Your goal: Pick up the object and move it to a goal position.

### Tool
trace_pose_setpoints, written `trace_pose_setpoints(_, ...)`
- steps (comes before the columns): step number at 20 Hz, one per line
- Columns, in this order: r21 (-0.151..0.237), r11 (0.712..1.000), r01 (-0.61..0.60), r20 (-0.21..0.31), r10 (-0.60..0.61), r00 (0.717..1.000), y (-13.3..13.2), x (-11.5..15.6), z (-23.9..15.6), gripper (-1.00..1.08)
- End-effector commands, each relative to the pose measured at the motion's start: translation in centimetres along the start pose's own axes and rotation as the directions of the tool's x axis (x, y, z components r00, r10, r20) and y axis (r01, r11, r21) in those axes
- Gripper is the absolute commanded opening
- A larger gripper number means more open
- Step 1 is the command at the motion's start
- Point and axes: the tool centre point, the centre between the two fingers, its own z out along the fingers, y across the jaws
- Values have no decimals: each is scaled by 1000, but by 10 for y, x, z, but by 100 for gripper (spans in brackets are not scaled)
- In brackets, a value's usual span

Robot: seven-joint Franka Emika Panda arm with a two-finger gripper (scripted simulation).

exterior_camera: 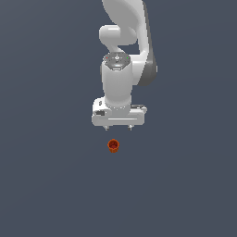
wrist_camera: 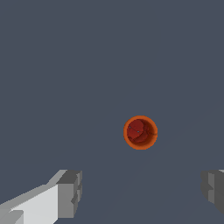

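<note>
The object (exterior_camera: 113, 146) is a tiny orange-red cup standing upright on the dark grey floor, its round hollow mouth facing up. From the wrist view the object (wrist_camera: 140, 132) shows as an orange ring with a darker red inside. My white gripper (exterior_camera: 118, 127) hangs above it, a little toward the exterior view's right, and is apart from it. It is open: the wrist view shows the two grey fingertips (wrist_camera: 70, 194) spread wide with nothing between them, and the gripper (wrist_camera: 142, 192) does not touch the cup.
The white arm (exterior_camera: 125, 55) rises behind the gripper at the top of the exterior view. Flat dark grey floor (exterior_camera: 46, 185) stretches all around the cup.
</note>
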Motion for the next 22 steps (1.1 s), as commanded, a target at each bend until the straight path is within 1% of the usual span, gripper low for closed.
trace_pose_setpoints(1,0,1000,5,-2,-5,1000,0,0,-2,100)
trace_pose_setpoints(6,0,1000,-18,3,18,1000,1,1,5,100)
trace_pose_setpoints(12,-3,995,-100,13,100,995,7,6,26,100)
trace_pose_setpoints(15,-7,987,-162,21,162,986,12,9,42,100)
trace_pose_setpoints(22,-20,957,-289,35,290,956,22,13,77,100)
